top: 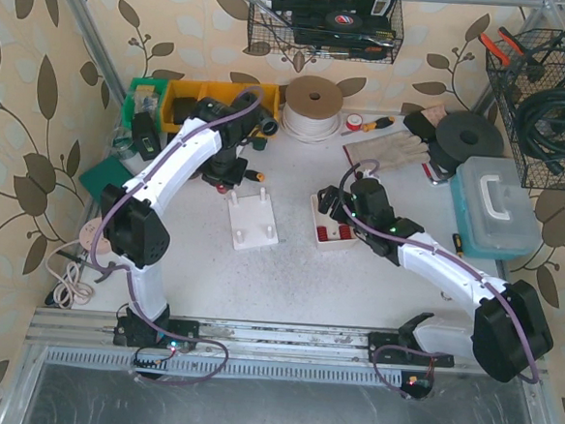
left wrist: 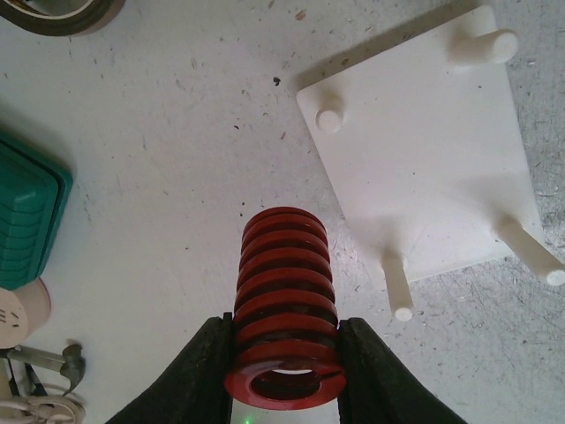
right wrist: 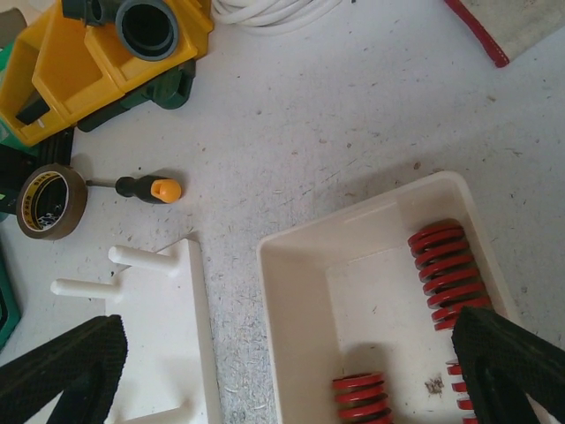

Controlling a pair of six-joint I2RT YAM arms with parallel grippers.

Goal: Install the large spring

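One large spring [left wrist: 284,309], red and thick-coiled, sits pinched between the two fingers of the left hand [left wrist: 284,389]. They press on its upper coils from either side. The grip is high, which I judge deliberate: the bore and the lower coils stay free to slide over a peg. The spring's axis runs along the hand and points down at bare counter [left wrist: 177,132], back from the middle toward the far edge. Its lower end hangs clear of the surface.

Just to its right in the left wrist view lies the white peg plate [left wrist: 424,177], flat, with four pegs standing up near its corners. None of them carries a spring. The one at the far right corner [left wrist: 485,44] looks the stoutest, so it seems the likely seat for this spring, though that is a guess. The spring is beside the plate, not over it, so the fitting is not yet done. It will need lining up above a peg.

Right of the plate is a white tray [right wrist: 300,291] holding more red springs [right wrist: 446,274]. Over it hangs the right hand [right wrist: 287,353] with its fingers spread wide and gripping nothing, probably parked there out of the other arm's way.
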